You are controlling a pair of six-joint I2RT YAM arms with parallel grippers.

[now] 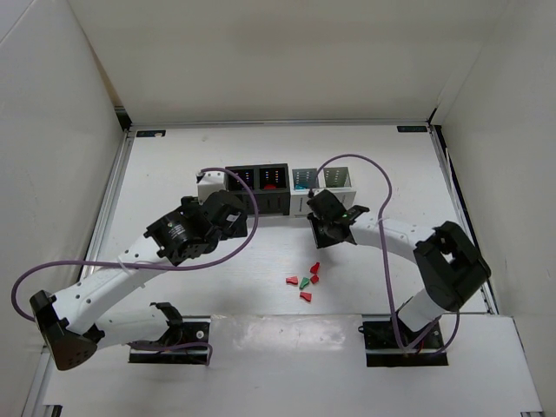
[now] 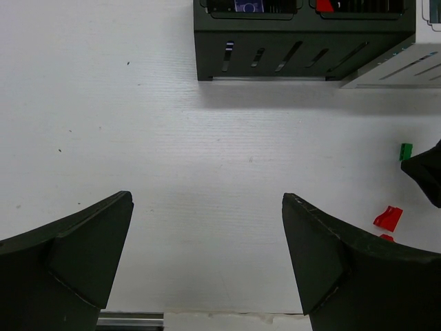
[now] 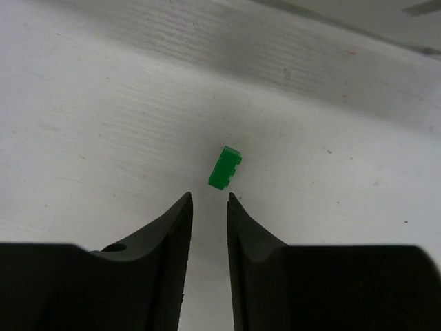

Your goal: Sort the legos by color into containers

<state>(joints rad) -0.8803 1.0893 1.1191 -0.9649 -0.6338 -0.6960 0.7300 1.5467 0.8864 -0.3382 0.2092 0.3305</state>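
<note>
The containers stand in a row at the back: two black bins [image 1: 257, 181] on the left and two white bins [image 1: 323, 179] on the right. The black bins [image 2: 303, 41] hold a purple brick [image 2: 248, 5] and a red brick [image 2: 324, 5]. One green lego [image 3: 225, 167] lies on the table just beyond the tips of my right gripper [image 3: 209, 196], whose jaws stand a narrow gap apart with nothing between them. A cluster of red legos [image 1: 314, 279] with one green lego [image 1: 304, 282] lies mid-table. My left gripper [image 2: 207, 196] is wide open and empty, in front of the black bins.
In the left wrist view the green lego [image 2: 406, 151] lies beside the dark tip of the right gripper [image 2: 427, 176], with a red lego [image 2: 388, 218] nearer. Purple cables loop over both arms. White walls close in the table on three sides.
</note>
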